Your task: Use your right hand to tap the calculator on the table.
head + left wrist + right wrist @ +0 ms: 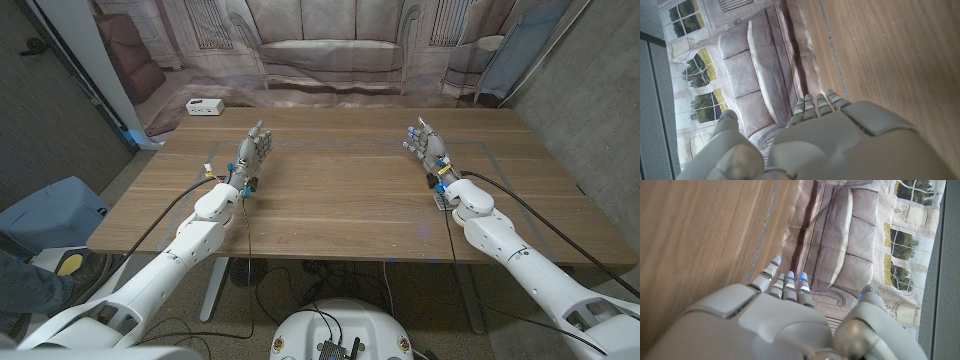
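On the wooden table (340, 205), in the head view, the left hand (253, 150) is seen at the left and the right hand (430, 146) at the right, well apart, both towards the far half of the top. Each is raised on its edge with the fingers reaching to the far side; the fingers are held loosely apart and nothing is gripped in either. Where the calculator lies cannot be told from these views. A small white box (203, 106) is seen at the table's far left corner, on the top, but it is too small for its kind to be made out. What the head view leaves small is shown close in the wrist views: the palm of the left hand (840, 145) is seen with its straight fingertips (816, 102) side by side above bare wood, and the palm of the right hand (770, 325) likewise, with blue light on its fingertips (788, 277). The backdrop's printed sofa and windows are plainer there. The backs of the hands are hidden in both wrist views, and the wrists are cut off at the picture edge.
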Tool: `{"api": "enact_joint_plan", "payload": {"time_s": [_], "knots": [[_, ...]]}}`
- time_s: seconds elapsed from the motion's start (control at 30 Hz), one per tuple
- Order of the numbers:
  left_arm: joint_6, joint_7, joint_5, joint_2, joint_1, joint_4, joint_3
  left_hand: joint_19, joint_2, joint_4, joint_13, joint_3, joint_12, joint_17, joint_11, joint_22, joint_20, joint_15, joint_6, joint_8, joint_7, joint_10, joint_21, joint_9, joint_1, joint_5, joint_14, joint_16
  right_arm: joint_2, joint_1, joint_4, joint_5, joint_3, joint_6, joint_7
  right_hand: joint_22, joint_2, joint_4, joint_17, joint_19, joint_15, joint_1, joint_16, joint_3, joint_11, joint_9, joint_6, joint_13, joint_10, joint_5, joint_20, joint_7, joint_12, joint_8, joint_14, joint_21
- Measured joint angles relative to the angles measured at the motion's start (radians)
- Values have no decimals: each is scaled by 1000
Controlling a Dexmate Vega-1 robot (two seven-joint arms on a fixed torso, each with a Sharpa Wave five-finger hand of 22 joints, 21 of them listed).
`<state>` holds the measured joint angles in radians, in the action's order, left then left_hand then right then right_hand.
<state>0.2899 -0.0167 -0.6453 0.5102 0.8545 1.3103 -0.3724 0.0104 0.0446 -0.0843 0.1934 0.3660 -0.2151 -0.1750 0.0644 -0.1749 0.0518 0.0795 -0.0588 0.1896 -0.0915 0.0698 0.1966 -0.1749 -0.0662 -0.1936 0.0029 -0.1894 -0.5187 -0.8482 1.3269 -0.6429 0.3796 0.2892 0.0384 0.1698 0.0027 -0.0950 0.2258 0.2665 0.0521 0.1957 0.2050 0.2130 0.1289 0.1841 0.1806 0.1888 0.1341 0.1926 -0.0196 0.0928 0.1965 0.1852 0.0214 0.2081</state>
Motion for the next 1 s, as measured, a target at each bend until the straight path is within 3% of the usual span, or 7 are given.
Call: {"api": "enact_joint_plan", "payload": {"time_s": [0.5,1.0], "knots": [[17,33,16,22,41,60,14,-4,-5,0,0,0,-8,0,5,0,-4,11,-18,0,-18,16,0,0,-5,0,11,0,-4,-19,35,34,4,59,2,0,7,-4,-3,21,4,9,6,4,11,0,9,0,11,0,1,-9,7,4,15,0],[21,52,40,64,77,134,31,-14,-12,-4,0,4,-8,0,7,0,-3,10,-33,7,-14,29,0,0,-12,0,22,0,-33,-67,96,74,-16,114,-28,0,11,-8,-8,32,2,13,7,8,8,0,48,0,27,0,4,-20,11,19,23,0]]}}
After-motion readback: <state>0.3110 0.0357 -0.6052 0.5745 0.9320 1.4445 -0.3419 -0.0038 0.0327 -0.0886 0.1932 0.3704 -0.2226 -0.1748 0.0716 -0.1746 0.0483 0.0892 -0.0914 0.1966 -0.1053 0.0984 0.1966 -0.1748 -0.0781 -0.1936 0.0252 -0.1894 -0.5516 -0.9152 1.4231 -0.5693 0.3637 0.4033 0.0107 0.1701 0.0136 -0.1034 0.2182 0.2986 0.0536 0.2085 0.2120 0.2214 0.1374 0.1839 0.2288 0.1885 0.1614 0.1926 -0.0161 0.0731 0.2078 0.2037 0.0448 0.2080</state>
